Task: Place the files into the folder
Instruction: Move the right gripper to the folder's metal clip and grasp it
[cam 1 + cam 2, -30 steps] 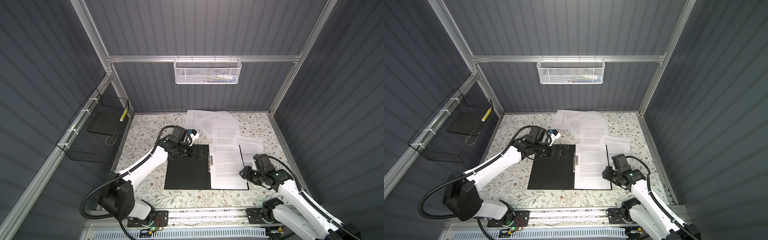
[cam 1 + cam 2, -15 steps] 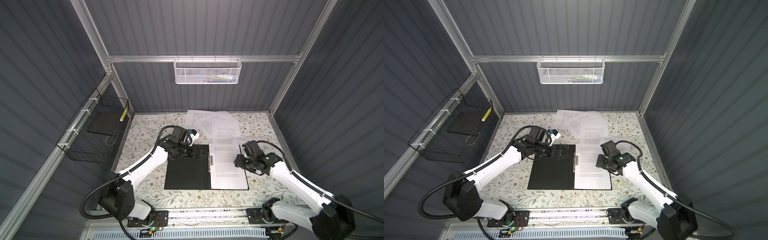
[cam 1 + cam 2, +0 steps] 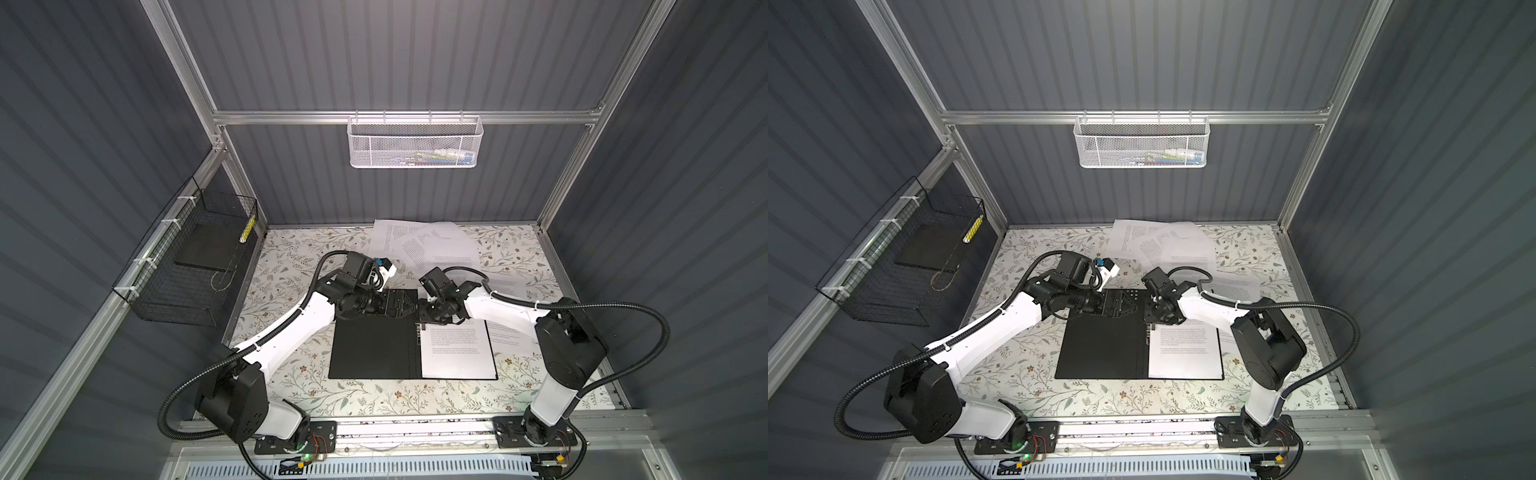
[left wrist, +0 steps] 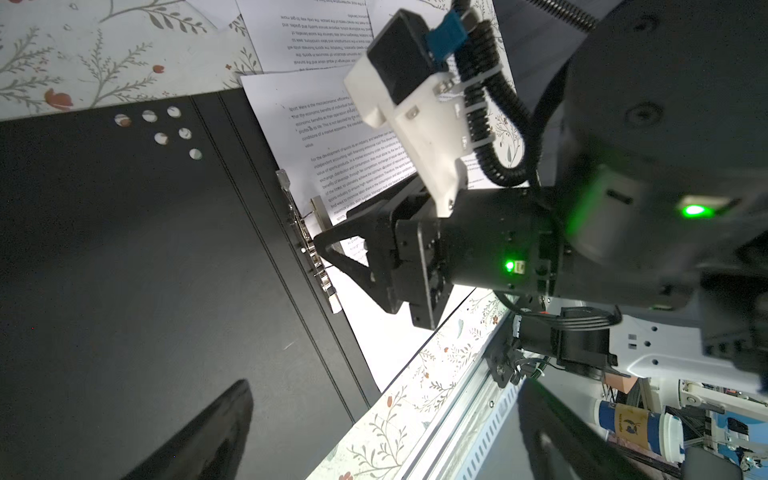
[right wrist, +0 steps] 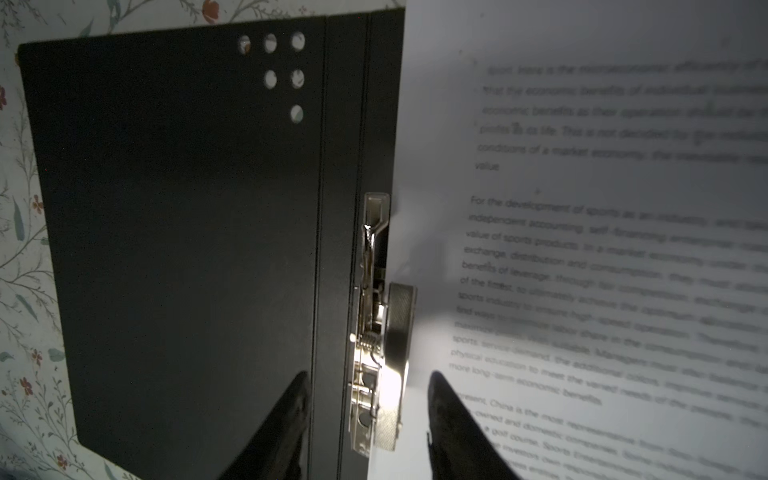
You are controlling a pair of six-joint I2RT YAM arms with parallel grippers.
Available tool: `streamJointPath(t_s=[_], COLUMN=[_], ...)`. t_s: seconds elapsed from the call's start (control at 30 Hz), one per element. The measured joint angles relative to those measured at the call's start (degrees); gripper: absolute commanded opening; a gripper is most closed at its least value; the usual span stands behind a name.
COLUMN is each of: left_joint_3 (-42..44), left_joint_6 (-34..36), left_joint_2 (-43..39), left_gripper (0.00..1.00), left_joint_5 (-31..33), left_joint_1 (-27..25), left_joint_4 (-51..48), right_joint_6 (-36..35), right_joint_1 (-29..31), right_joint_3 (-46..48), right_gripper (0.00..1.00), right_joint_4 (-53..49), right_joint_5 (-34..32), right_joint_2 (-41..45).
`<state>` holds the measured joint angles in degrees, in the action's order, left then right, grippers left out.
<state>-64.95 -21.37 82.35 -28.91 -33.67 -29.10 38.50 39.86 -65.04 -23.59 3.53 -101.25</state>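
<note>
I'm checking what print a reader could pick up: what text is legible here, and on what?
"For the development of sports as an industry": top sheet, right wrist view.
"conditions of a market economy": same sheet.
Too small to read: print on the loose sheets behind.
Too blurred: label on the cup.
No lettering shows on the folder, black inside up.

You see the folder (image 3: 370, 349) lying open and flat on the table (image 3: 291, 257), black inside up; one printed file (image 3: 455, 353) rests on its right half beside the metal spine clip (image 5: 374, 332), and other files (image 3: 419, 245) overlap behind it.
</note>
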Motion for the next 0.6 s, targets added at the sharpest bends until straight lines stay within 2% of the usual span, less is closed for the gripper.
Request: streamJointPath(t_s=[0.3,0.6], left_joint_3=[0.0,0.0], left_joint_6=[0.0,0.0], left_joint_2=[0.0,0.0], left_gripper=[1.00,1.00], left_joint_5=[0.2,0.4], left_joint_1=[0.0,0.3], left_joint_4=[0.0,0.0], right_joint_6=[0.3,0.3], right_joint_1=[0.1,0.4], right_joint_3=[0.0,0.0], right_gripper=[0.32,0.31], right_joint_4=[0.0,-0.5], right_joint_5=[0.5,0.3], right_joint_2=[-0.6,-1.8])
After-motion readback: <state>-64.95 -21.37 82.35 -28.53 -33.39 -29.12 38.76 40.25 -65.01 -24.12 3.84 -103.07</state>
